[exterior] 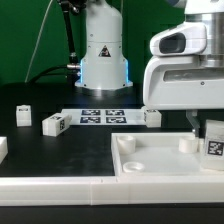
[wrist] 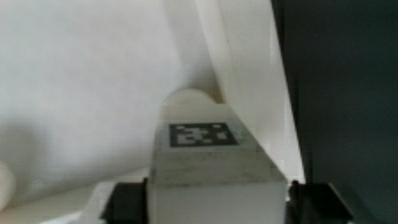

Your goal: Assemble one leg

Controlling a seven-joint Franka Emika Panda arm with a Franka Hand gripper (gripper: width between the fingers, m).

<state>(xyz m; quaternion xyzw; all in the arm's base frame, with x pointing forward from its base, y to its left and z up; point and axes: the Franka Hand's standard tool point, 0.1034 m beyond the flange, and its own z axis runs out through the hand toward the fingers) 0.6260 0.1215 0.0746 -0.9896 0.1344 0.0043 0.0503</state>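
My gripper is shut on a leg, a small white oblong block with a black-and-white tag. It holds the leg upright at the exterior view's right, over the near right corner of the large white square piece. In the wrist view the leg sits between my two dark fingertips, its far end next to the piece's raised rim. Three more legs lie loose on the table: one at the exterior view's left, one further left, one behind the square piece.
The marker board lies flat at mid-table in front of the robot base. A white block sits at the exterior view's left edge. A white ledge runs along the table's front.
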